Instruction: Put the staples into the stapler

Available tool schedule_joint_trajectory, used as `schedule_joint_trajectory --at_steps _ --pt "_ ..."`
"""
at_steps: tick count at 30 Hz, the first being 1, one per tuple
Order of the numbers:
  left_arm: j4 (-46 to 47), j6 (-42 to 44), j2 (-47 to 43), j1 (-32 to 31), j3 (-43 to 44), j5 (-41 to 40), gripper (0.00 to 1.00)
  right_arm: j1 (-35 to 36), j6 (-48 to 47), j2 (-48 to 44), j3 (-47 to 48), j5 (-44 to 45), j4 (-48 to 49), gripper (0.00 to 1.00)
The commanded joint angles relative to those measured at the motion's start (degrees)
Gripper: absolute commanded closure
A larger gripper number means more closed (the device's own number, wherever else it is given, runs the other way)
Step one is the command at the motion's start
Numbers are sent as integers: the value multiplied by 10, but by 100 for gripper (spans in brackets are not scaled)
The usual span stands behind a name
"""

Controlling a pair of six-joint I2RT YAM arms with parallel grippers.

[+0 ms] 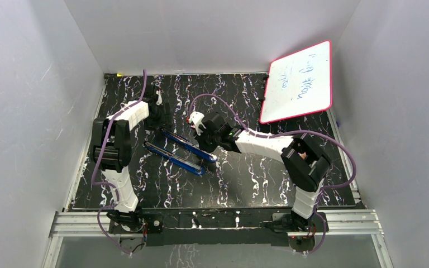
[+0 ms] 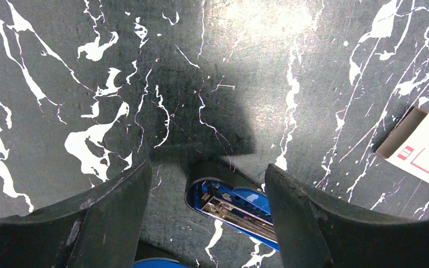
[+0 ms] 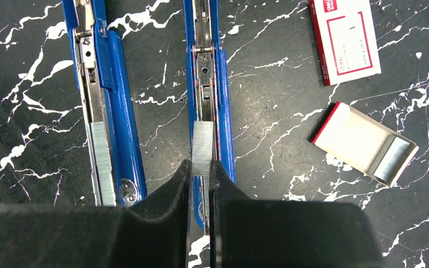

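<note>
- Right gripper (image 3: 201, 177): jaws almost together, clenched on the near end of a strip of staples (image 3: 202, 146); the strip ran forward from the fingertips, in line with the open channel of a blue stapler (image 3: 223, 111) directly beneath; whether strip and channel touched could not be told
- Left of that gripper, in its wrist view: a second blue stapler part (image 3: 117, 111), parallel to the first and apart from it, with a further staple strip (image 3: 101, 162) lying along its rail; whether the two blue parts formed one stapler opened flat or two separate ones could not be told
- Right of that gripper: an open cardboard tray (image 3: 352, 134) with more loose staples (image 3: 394, 159) at one end and, beyond it, a red-and-white box (image 3: 346, 39); both lay clear of the fingers
- Left gripper (image 2: 208, 167): released, jaws wide apart, grasping nothing; the rounded end of a blue stapler lay between its fingers (image 2: 117, 218) without touching either, and the red-and-white box showed off to its right
- Surface: a black table (image 1: 257, 184) veined with white, on which all the items rested
- Room: plain white walls (image 1: 201, 33) on three sides; a whiteboard (image 1: 299, 81) with a red-pink frame leaned in the far corner, well beyond the right gripper
</note>
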Motion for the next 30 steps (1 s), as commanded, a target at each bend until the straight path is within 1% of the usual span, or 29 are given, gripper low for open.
schedule_joint_trajectory --at_steps 1,23,30 --pt "-17 4 -15 -3 9 4 28 3 4 5 9 -4 0 100" --pt "-17 4 -16 -2 9 6 28 2 5 16 12 3 -10 100" --pt "-17 4 -15 -2 9 7 28 3 7 -19 -12 0 38 100"
